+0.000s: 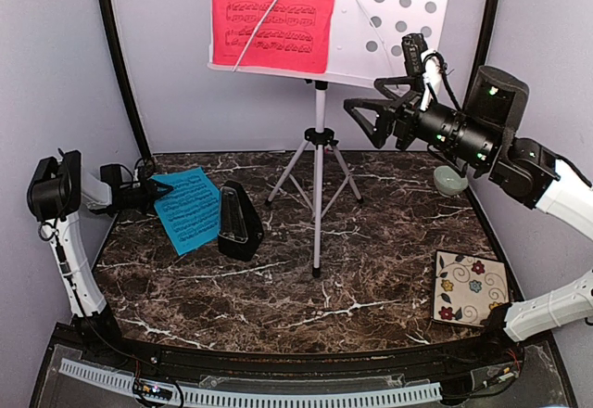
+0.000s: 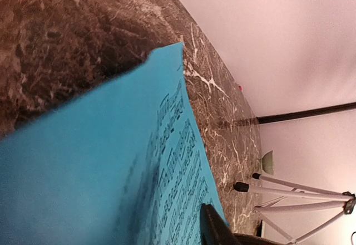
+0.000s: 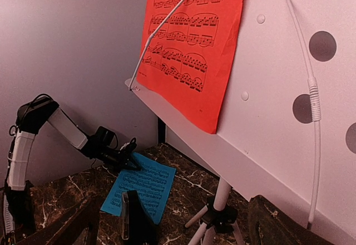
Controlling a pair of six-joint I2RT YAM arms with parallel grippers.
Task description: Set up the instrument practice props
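L gripper [image 1: 146,192] was at blue page [image 1: 190,211], left of stand [image 1: 319,176]; grip unclear. R gripper [image 1: 363,95] was open beside stand. Risk: thin pinch, so page could slip or clip metronome [image 1: 239,223].

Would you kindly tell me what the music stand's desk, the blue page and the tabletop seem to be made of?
Music stand desk: likely thin sheet metal, painted matte white; punched round holes, folded lip.
Blue page: matte paper; thin, printed staves.
Tabletop: dark brown marble or a marble-look laminate, white veins; which one is unclear.
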